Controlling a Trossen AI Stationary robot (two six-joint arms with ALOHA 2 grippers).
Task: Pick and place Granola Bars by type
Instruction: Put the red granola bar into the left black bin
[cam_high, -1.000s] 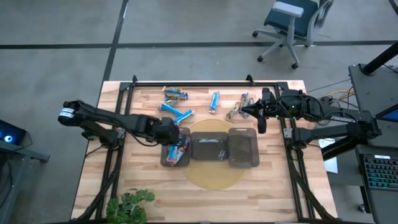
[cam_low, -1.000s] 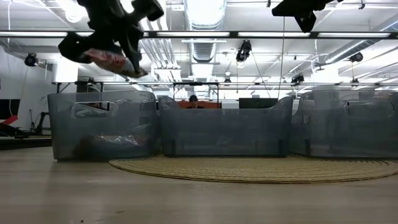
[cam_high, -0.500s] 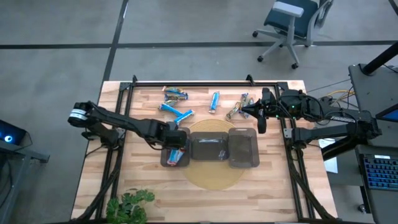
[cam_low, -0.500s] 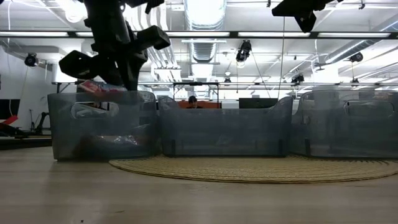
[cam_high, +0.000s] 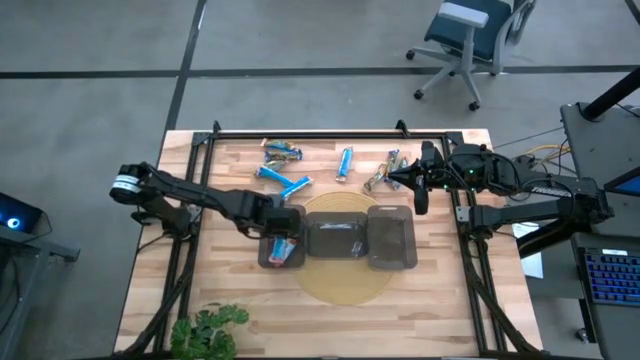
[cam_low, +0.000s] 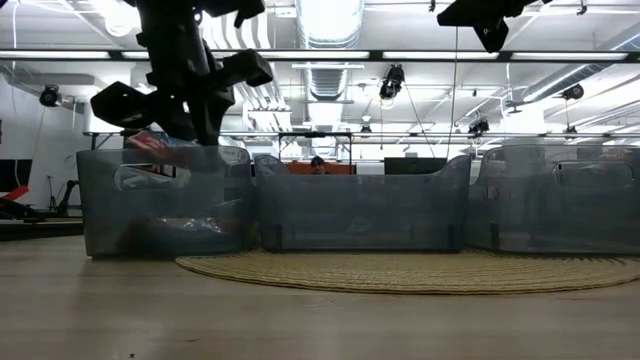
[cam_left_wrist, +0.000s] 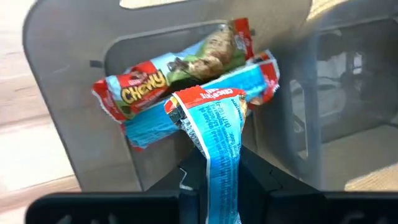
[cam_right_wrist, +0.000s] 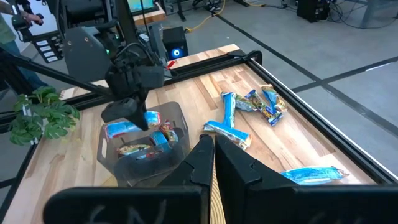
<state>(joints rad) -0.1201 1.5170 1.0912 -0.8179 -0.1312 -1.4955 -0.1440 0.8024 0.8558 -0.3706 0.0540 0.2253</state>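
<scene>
My left gripper (cam_high: 283, 222) hangs over the left tray (cam_high: 266, 258), shut on a blue granola bar with a red end (cam_left_wrist: 214, 124). In the low view that bar (cam_low: 160, 147) is at the height of the tray's rim (cam_low: 165, 152). Two bars lie in this tray: a red and green one (cam_left_wrist: 168, 71) and a blue one (cam_left_wrist: 252, 81). Several blue bars (cam_high: 283, 180) and mixed-colour bars (cam_high: 383, 172) lie on the far part of the table. My right gripper (cam_right_wrist: 209, 152) waits shut, raised over the table's far right (cam_high: 400, 177). My left gripper pinches the blue bar between its two fingers at the lower part of the wrapper (cam_left_wrist: 219, 180). The fingers point steeply down from above, and the bar runs on along them. Its red end (cam_left_wrist: 202, 98) sticks out past the fingertips, clear of the bars below.
Three dark see-through trays stand in a row on a round woven mat (cam_high: 340, 282): the left one, a middle one (cam_high: 335, 238) and a right one (cam_high: 392, 238). A potted plant (cam_high: 210, 330) stands at the near edge. A black frame (cam_high: 300, 133) runs along the far edge.
My left gripper has gone down toward the left tray with the blue bar, tipping more steeply downward. The bar was well above the tray's rim and is now level with it. Most of the drop came early in the second.
</scene>
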